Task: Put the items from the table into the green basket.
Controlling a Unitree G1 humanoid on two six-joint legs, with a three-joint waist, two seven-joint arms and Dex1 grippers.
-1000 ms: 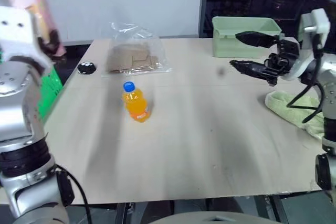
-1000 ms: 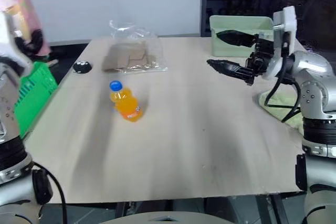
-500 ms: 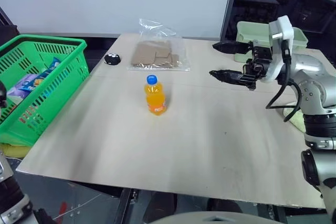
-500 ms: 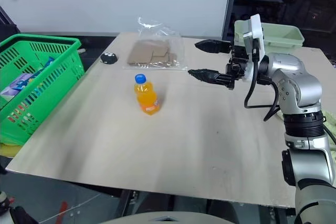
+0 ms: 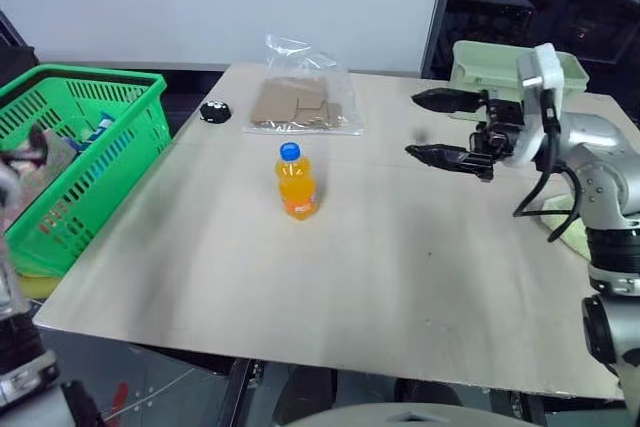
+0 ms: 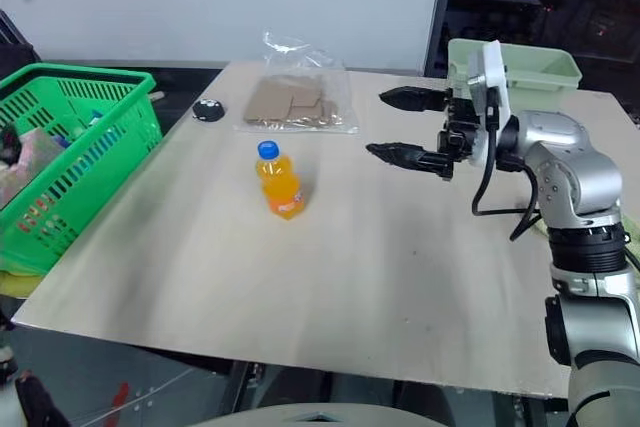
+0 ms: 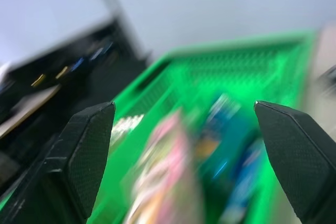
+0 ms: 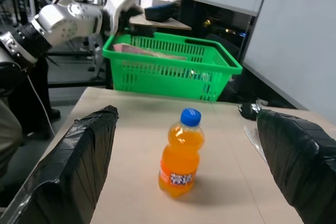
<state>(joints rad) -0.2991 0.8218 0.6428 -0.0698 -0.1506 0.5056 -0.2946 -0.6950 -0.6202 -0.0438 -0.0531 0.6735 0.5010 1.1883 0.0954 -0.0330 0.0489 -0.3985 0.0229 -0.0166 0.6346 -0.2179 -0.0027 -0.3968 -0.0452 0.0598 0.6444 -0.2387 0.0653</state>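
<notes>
1. Beige wood-look table [image 5: 380, 277] under a white wall carries what we have left to move; we start from the orange drink bottle [image 5: 296, 182], standing upright well in from the edges, nearer the far left corner than the near edge.
2. We judge the bottle full, so moderately heavy for its size, rigid, with a smooth rounded body that could slip. Taking it across the waist below the blue cap looks safest; a nudge to the cap could tip it.
3. Behind it, by the far edge, lies the clear bag of cardboard pieces [image 5: 297, 105]: light, crinkly, slippery film, best pinched at a loose fold. A small black round object [image 5: 214, 112] sits just beside it, toward the left edge.
4. At the right edge a corner of the pale green towel [image 5: 562, 228] shows, soft and limp; pinching a bunch of cloth should do.
5. Our right gripper [image 6: 402, 126] hangs above the table to the right of the bottle, jaws spread wide, holding nothing; in its wrist view the bottle stands between the fingers.
6. Our left gripper [image 7: 184, 145] is spread wide and empty over the green basket [image 5: 118, 152] off the left edge, where the pink packet [image 7: 163, 177] lies blurred.
7. A pale green tub [image 6: 520, 65] sits at the far right corner.
</notes>
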